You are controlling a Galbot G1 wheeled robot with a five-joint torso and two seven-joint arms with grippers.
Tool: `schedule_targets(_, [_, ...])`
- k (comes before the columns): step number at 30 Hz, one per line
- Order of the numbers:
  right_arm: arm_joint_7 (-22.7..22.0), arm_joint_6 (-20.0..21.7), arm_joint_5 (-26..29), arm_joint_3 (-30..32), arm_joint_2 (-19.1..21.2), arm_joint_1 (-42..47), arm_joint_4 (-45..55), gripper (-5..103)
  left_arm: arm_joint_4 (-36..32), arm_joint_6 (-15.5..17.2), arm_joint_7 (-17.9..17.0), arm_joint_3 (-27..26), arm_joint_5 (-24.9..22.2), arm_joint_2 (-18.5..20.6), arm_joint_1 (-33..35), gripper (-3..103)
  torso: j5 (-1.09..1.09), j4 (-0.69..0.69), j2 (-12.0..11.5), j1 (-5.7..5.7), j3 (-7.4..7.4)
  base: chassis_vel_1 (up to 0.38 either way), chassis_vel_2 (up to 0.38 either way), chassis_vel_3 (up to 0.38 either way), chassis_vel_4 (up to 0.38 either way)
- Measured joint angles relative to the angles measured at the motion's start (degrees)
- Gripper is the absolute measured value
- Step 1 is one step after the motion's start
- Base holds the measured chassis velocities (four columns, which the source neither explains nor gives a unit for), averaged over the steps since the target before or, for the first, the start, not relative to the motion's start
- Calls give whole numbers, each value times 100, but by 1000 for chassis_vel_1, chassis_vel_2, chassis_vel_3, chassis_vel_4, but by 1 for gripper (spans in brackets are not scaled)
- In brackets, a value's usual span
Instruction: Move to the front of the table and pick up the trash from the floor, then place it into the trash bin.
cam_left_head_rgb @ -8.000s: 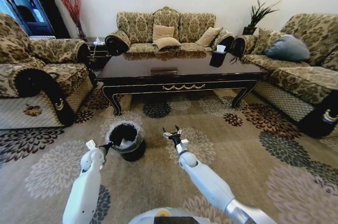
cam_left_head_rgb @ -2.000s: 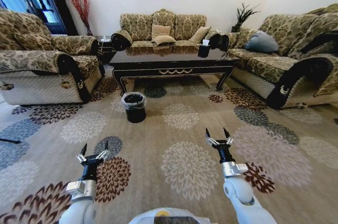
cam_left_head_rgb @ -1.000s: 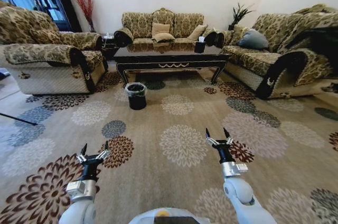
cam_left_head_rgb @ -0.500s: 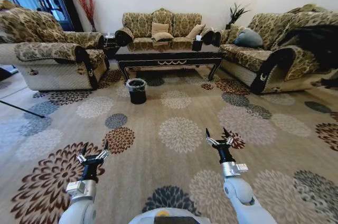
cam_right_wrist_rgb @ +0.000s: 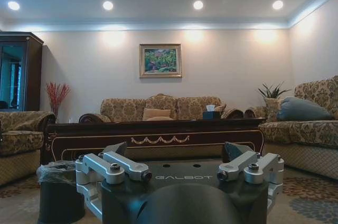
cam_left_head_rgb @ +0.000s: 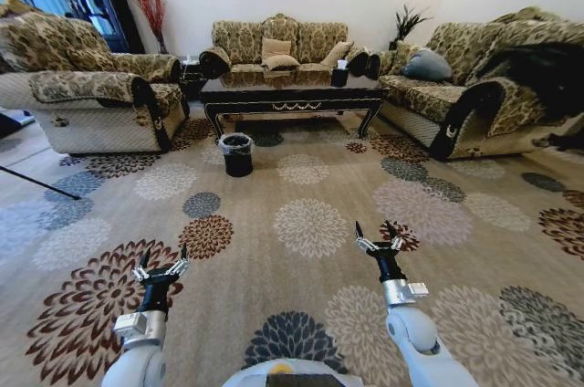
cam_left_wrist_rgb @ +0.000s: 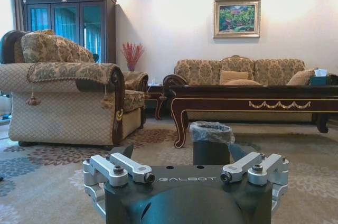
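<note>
The dark glossy table (cam_left_head_rgb: 292, 93) stands far ahead in the head view, between the sofas. In front of its left leg, on the carpet, is the black trash bin (cam_left_head_rgb: 237, 153) with its grey liner. The trash is out of view. My left gripper (cam_left_head_rgb: 164, 252) and right gripper (cam_left_head_rgb: 374, 230) are held up low in front of me, both open and holding nothing, far short of the bin. The left wrist view looks past the open left gripper (cam_left_wrist_rgb: 182, 152) to the bin (cam_left_wrist_rgb: 211, 142) and table (cam_left_wrist_rgb: 253, 105). In the right wrist view are the table (cam_right_wrist_rgb: 158, 139) and bin (cam_right_wrist_rgb: 58, 192).
Patterned sofas flank the table: one at left (cam_left_head_rgb: 82, 95), one at right (cam_left_head_rgb: 493, 86), one behind (cam_left_head_rgb: 278, 45). A black tissue box (cam_left_head_rgb: 340, 77) sits on the table. Wide flowered carpet (cam_left_head_rgb: 301, 223) lies between me and the bin. A thin dark rod (cam_left_head_rgb: 36, 182) crosses the floor at left.
The whole head view has shifted: the table, bin and sofas look smaller and farther than a second ago, so the camera has drawn back. Both arms keep the same open pose.
</note>
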State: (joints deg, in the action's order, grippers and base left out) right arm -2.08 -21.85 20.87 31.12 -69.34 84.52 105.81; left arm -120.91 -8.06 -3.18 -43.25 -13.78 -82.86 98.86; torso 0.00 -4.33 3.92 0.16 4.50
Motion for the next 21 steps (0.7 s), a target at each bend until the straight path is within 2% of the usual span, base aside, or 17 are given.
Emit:
schedule_targets(10, [0,0,0,0,0,0,0,100,0,0,0,0,0,0,0,100,0,0,15,1,13,0,0,0,0])
schedule_targets(21, [0,0,0,0,0,0,0,100,0,0,0,0,0,0,0,100,0,0,249,39,209,0,0,0,0])
